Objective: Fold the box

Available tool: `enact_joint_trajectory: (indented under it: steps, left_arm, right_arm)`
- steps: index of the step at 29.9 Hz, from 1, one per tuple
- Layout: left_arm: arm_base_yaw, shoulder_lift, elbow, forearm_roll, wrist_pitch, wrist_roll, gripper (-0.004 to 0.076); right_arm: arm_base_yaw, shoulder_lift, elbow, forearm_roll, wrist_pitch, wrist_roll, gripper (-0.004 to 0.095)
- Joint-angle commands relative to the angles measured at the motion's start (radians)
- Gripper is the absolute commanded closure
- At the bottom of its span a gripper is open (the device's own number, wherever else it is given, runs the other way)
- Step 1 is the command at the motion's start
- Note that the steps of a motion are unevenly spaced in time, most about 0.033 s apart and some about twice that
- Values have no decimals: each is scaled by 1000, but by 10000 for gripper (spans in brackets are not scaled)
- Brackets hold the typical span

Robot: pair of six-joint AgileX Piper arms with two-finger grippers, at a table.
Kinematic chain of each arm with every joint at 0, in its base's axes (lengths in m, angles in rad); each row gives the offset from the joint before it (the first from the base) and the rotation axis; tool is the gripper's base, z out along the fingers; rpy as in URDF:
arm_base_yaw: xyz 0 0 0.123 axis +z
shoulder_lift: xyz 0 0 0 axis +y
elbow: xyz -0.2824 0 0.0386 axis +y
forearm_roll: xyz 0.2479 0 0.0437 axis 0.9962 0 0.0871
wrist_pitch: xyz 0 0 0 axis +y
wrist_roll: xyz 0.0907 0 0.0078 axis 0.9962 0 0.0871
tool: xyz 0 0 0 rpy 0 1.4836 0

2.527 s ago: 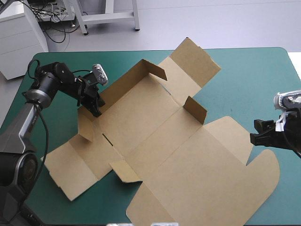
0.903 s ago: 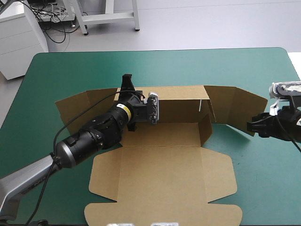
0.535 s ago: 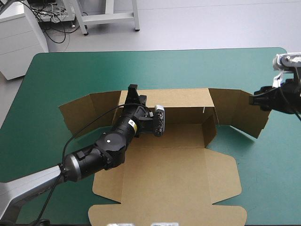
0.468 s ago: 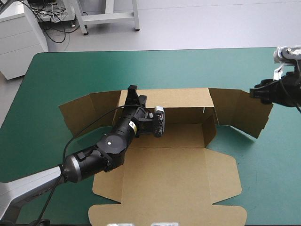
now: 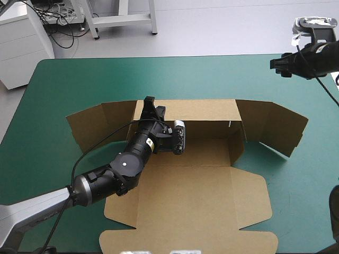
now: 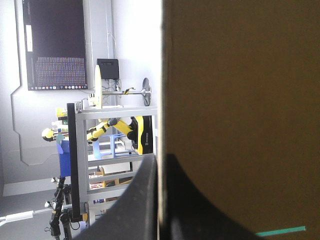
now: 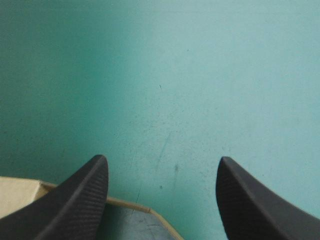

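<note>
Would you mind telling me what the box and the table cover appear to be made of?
The box looks like brown board, matte, with creased fold lines. The teal-green cover seems a smooth mat, faintly scuffed; exact material unclear.

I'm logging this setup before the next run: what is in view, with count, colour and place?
box: one, brown, middle of the table; back wall raised, lid flat toward the near edge, side flaps angled out to left and right.
table: one, teal-green cover, under everything.
left gripper: one, black fingers, shut on the top edge of the box's back wall.
right gripper: one, black fingers, open, above the table's far right corner, apart from the box.
</note>
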Motion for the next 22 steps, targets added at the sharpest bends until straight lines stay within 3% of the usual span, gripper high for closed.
enact_joint_trajectory:
  steps: [1, 11, 22]
  left_arm:
    - [-8, -31, -25, 55, 19, -25, 756]
    - [-8, -31, -25, 55, 17, -25, 756]
    - [-8, -31, -25, 55, 11, -25, 756]
  right_arm:
    - [-4, 56, -88, 4, -1, -3, 336]
    - [-4, 210, -102, 4, 1, -25, 336]
    - [-4, 198, 49, 37, 1, -76, 336]
